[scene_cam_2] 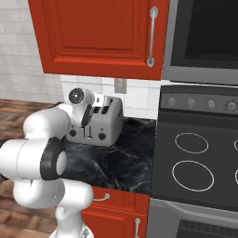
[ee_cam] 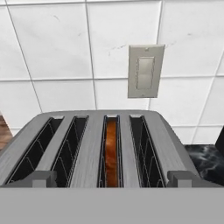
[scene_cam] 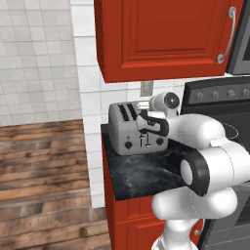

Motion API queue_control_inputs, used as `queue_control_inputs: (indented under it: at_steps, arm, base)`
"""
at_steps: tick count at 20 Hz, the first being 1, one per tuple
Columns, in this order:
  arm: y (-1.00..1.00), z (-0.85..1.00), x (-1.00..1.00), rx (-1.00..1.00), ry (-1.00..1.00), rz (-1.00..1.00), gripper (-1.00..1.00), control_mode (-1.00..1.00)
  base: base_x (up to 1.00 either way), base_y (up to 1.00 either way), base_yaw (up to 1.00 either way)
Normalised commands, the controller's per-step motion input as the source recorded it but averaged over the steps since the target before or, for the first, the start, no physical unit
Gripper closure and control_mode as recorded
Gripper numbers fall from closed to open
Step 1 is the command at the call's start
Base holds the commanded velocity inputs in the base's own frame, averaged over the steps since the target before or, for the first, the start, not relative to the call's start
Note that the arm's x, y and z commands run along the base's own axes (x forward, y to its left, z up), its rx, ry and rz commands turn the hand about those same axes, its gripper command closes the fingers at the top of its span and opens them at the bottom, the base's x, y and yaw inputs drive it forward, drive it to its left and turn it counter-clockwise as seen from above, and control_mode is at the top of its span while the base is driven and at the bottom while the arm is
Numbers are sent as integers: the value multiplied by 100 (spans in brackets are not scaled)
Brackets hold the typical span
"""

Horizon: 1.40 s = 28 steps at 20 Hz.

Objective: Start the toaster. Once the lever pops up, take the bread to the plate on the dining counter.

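Toaster [scene_cam: 133, 128] sits on the black marble-look counter [scene_cam: 141, 173] at the left end, against the tiled wall, stove [scene_cam_2: 200, 162] to its right. Gripper [scene_cam: 145, 117] hovers at the toaster's front upper edge, hand pointed back toward the wall over the slots. The jaws are spread: the hand hides them in both base views, but in the hand view the fingertips show far apart, by the toaster's front corners.

Hand view, left to right: four slots run away from the camera toward the wall. First two dark and empty, third holds the bread [ee_cam: 111, 151], fourth empty. A wall switch plate [ee_cam: 145, 71] hangs above and behind.

Bread lies just ahead of and below the gripper, long axis along the slot, front to back. It shows as a narrow orange-brown strip, sunk below the slot rim.

Levers [scene_cam: 143, 141] sit on the front face, below the hand; the right one is already down, so probably the next move is to wait for it to pop up, then take the bread.
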Motion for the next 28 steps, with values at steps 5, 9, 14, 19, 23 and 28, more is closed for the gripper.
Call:
queue_control_inputs:
  at_steps: [5,9,14,19,23,28]
  arm:
    - [0,-13,12,0,1,0,-100,-100]
    - [0,-20,1,0,1,0,-100,-100]
    - [0,-22,0,0,0,0,-100,-100]
    - [0,-4,1,0,0,0,-100,-100]
    - [0,0,8,0,0,0,-100,-100]
    - [0,0,8,0,0,0,-100,-100]
  base:
    - [0,0,0]
    - [0,0,0]
    - [0,0,0]
    - [0,0,0]
    - [0,0,0]
    - [0,0,0]
